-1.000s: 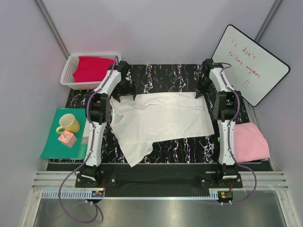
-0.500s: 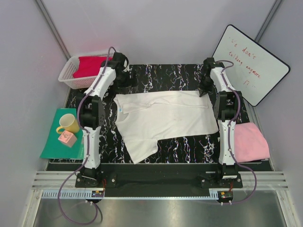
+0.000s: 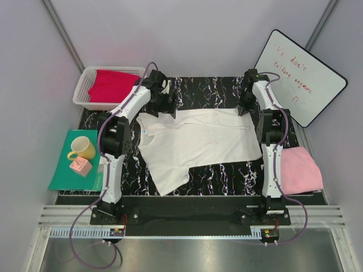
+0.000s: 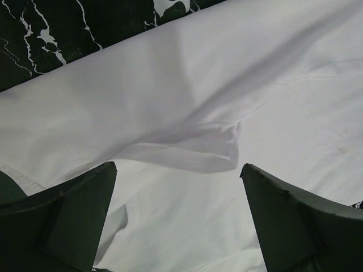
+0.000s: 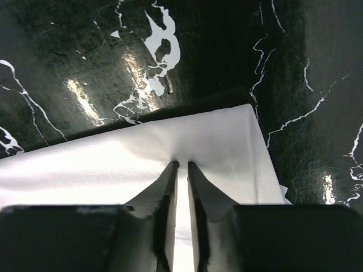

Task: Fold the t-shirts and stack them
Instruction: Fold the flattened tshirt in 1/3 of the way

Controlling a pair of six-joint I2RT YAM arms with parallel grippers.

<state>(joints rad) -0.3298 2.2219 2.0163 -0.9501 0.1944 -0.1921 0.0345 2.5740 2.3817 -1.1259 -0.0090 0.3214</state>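
Spreading white t-shirt (image 3: 195, 139) flat on tabletop (image 3: 210, 90), pre-fold. Right gripper (image 5: 181, 167) jaws clenched on far hem corner; left gripper (image 4: 177, 170) jaws gaped over cloth, not touching. Next move called for left grasp.

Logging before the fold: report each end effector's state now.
Left end effector: open, over the white t-shirt.
Right end effector: closed on the white t-shirt's corner.

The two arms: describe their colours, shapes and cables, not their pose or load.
The left arm and right arm are alike: white tubular links, black joint housings, black bases. A purple cable trails from each base up along the arm. The fingers are dark, flat-sided wedges tapering to the tips.
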